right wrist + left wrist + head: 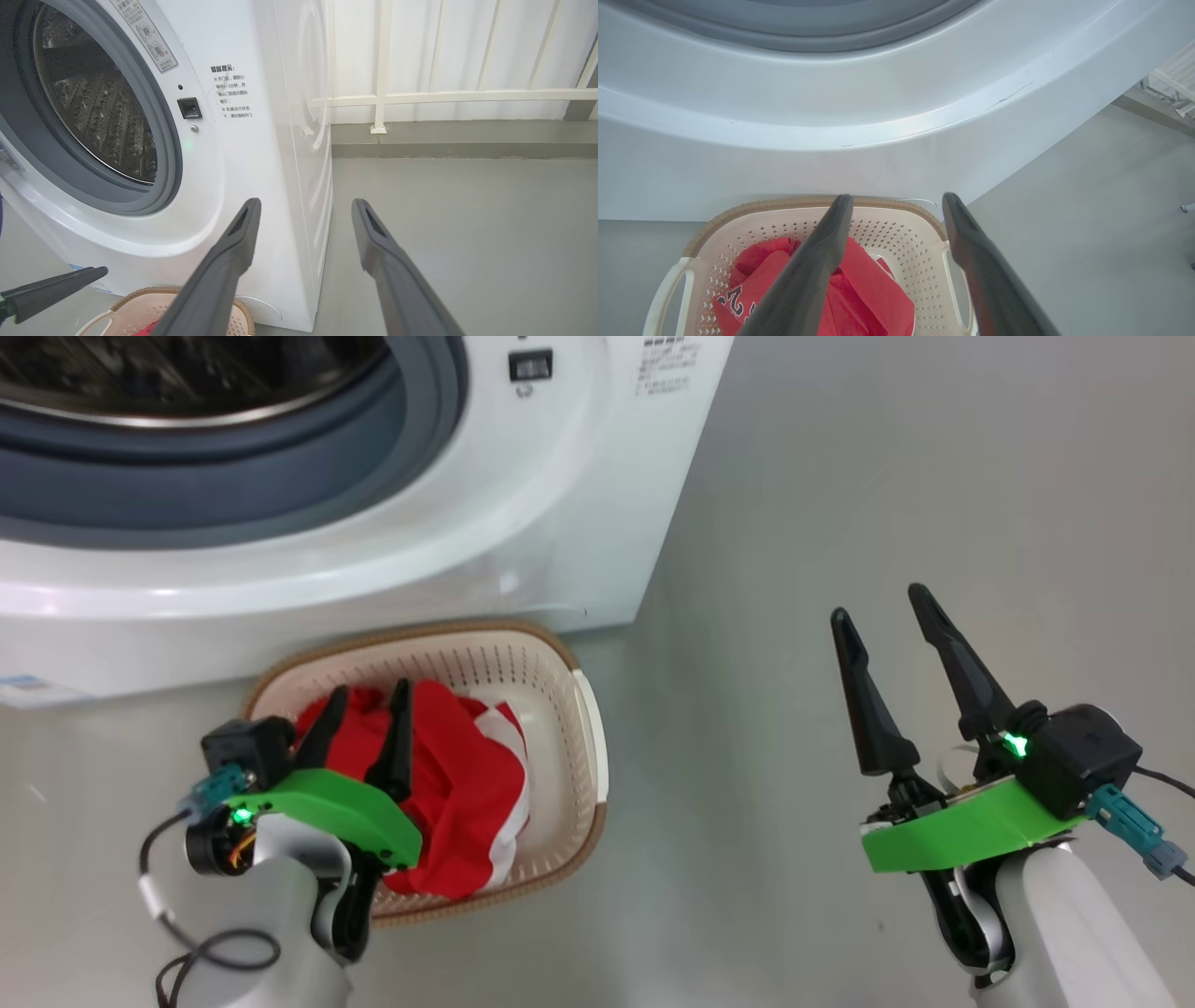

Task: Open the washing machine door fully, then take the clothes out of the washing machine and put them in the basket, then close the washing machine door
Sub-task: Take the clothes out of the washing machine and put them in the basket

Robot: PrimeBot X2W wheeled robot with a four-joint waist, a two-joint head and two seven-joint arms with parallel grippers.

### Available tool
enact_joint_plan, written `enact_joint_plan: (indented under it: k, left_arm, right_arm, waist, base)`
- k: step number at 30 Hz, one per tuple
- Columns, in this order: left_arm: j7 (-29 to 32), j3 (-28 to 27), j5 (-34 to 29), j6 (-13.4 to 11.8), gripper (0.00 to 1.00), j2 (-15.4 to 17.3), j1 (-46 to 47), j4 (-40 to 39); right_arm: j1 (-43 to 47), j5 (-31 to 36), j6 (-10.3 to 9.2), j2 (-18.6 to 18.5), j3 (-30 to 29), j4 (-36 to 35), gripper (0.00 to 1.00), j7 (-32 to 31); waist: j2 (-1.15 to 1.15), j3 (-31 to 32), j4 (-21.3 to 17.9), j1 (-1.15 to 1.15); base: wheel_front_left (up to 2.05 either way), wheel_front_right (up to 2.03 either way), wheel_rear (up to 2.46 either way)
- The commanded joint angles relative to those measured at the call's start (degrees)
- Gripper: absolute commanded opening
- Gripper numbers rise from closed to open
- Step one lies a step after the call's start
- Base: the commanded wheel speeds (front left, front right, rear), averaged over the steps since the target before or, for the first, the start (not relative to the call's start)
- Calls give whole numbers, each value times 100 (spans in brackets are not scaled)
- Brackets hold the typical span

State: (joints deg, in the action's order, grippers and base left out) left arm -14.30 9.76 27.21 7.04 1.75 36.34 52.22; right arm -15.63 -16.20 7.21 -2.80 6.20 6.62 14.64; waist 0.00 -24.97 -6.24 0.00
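**Once Unloading Is Done: Closure Pending**

Because both sets of jaws stand spread and grip nothing, neither arm is committed. The left gripper (371, 689) hovers just above the bright red fabric garment with white stripes (467, 775). That garment lies heaped inside the small cream-white perforated plastic basket with a brown woven-look rim (551, 672), set just in front of the big white front-loading washing machine (523, 523). The right gripper (878, 602) hangs well apart over bare grey floor (840, 476).

Judged status: opening and transfer are complete; closing the washing machine door remains.

The left wrist view adds dark lettering (733, 296) on the garment. The right wrist view adds the perforated steel drum (98, 107), apparently empty where visible, and a white railing (383, 95) beyond.
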Motion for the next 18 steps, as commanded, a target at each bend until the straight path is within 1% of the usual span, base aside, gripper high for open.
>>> enact_joint_plan:
  k: [1, 2, 3, 4, 5, 6, 7, 11, 15, 18]
  left_arm:
    - [-69, -205, -46, -30, 100, 115, -241, -308]
    - [-69, -262, -76, -38, 100, 115, -342, -562]
    - [-69, -346, -112, -57, 100, 114, -547, -1064]
    - [-69, -374, -115, -66, 100, 114, -651, -1299]
    - [-69, -374, -115, -66, 100, 114, -651, -1299]
    - [-69, -405, -126, -82, 100, 114, -751, -1536]
    - [-69, -461, -179, -127, 100, 114, -952, -1975]
    - [-69, -583, -324, -245, 100, 113, -1339, -2824]
    - [-69, -725, -573, -440, 100, 113, -1725, -3490]
    - [-70, -792, -616, -522, 100, 113, -1979, -3789]
  right_arm:
    - [114, 82, 28, -8, 78, -107, 100, 36]
    - [140, 100, 28, -8, 45, -95, 100, 36]
    - [196, 135, 28, -8, -29, -70, 100, 36]
    - [224, 154, 28, -8, -63, -57, 100, 36]
    - [224, 154, 28, -8, -63, -57, 100, 36]
    - [253, 169, 28, -8, -91, -41, 100, 36]
    - [299, 191, 28, -8, -141, -16, 100, 36]
    - [355, 244, 28, -8, -227, 26, 100, 36]
    - [405, 295, 28, -8, -320, 47, 100, 36]
    - [437, 327, 28, -8, -374, 49, 100, 36]
  waist:
    - [0, 306, 58, 0]
    - [0, 371, 71, 0]
    - [0, 500, 101, 0]
    - [0, 568, 114, 0]
    - [0, 568, 114, 0]
    - [0, 635, 126, 0]
    - [0, 756, 141, 0]
    - [0, 985, 160, 0]
    - [0, 1202, 168, 0]
    - [0, 1333, 165, 0]
  base:
    - [0, 0, 0]
    - [0, 0, 0]
    - [0, 0, 0]
    - [0, 0, 0]
    - [0, 0, 0]
    - [0, 0, 0]
    - [0, 0, 0]
    - [0, 0, 0]
    - [0, 0, 0]
    - [0, 0, 0]
